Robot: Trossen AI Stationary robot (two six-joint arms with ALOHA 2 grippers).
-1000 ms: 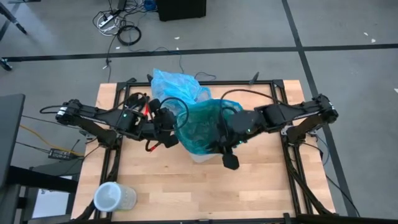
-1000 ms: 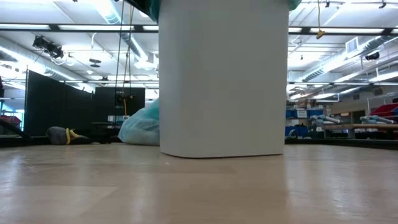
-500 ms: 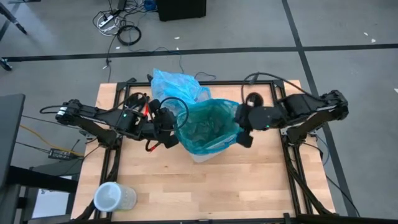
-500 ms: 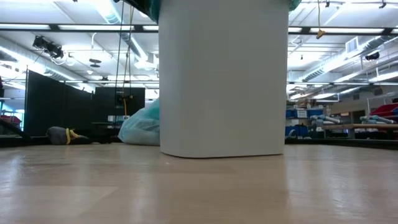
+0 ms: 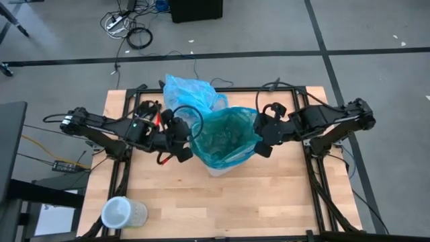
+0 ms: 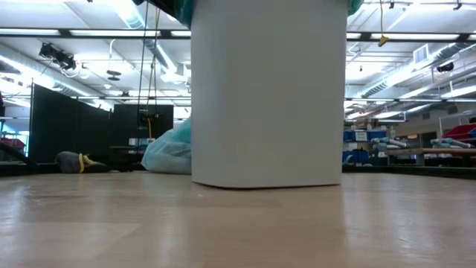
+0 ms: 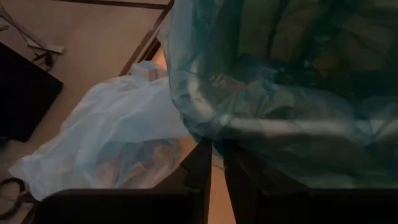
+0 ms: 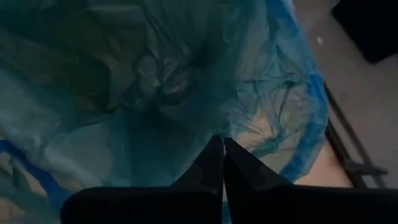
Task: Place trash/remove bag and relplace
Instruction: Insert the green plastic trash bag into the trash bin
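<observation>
The light wooden table [image 5: 222, 202] carries a white plastic bin [image 6: 268, 97] at its middle, a crumpled sky-blue plastic bag [image 5: 191, 91] behind it, and a clear cup [image 5: 122, 214] at a front corner.

On the wooden surface [image 5: 222, 202], a teal liner [image 5: 225, 138] drapes a white bin, the left gripper [image 5: 187, 142] and right gripper [image 5: 261, 138] at opposite rims. Behind lies a light-blue bag [image 5: 191, 91]; a clear cup [image 5: 122, 213] sits at the near-left corner.

The bag [image 5: 191, 91], a thin, crinkly, translucent sky-blue liner, lies bunched and slumped on the table at the far edge, just beyond the left gripper [image 5: 186, 149] and to the far-left of the right gripper [image 5: 259, 144]. It looks partly filled; faint pale shapes show through its film, too blurred to identify as trash.
</observation>
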